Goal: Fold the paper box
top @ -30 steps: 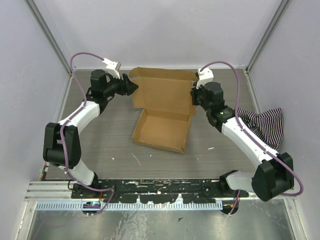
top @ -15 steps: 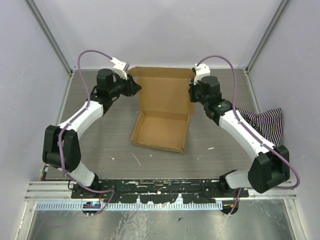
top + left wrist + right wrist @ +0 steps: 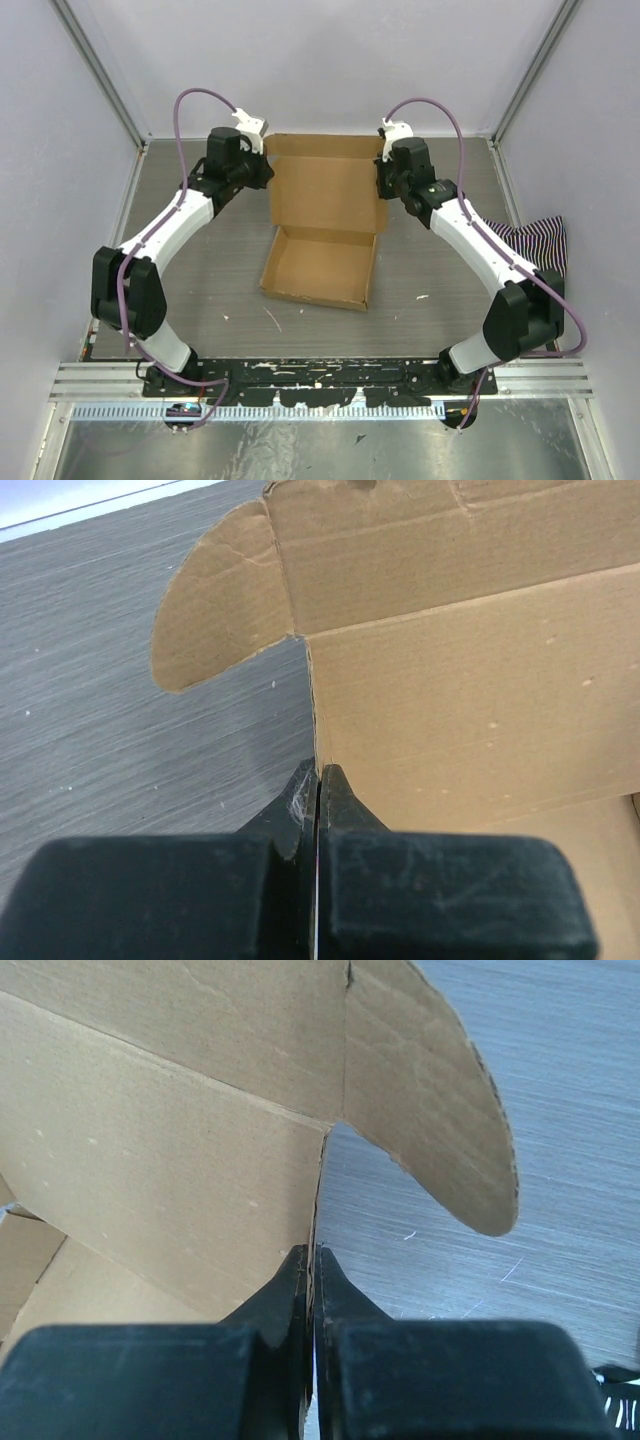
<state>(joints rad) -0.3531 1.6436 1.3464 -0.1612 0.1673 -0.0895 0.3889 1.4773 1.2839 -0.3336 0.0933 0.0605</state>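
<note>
The paper box is a brown cardboard mailer in the middle of the table, its tray part lying flat and its lid lifted behind it. My left gripper is shut on the lid's left side edge. My right gripper is shut on the lid's right side edge. In the left wrist view the black fingertips pinch the thin edge of the lid panel, below a rounded ear flap. The right wrist view shows the same pinch on the lid panel, with the other ear flap sticking out.
A black-and-white striped cloth lies bunched at the table's right edge, under the right arm. Pale walls with metal corner posts close in the grey table on three sides. A black rail carries both arm bases at the near edge.
The left gripper has closed on the lid's left edge. Both wrists have shifted toward the back wall, and the lid stands more upright.
</note>
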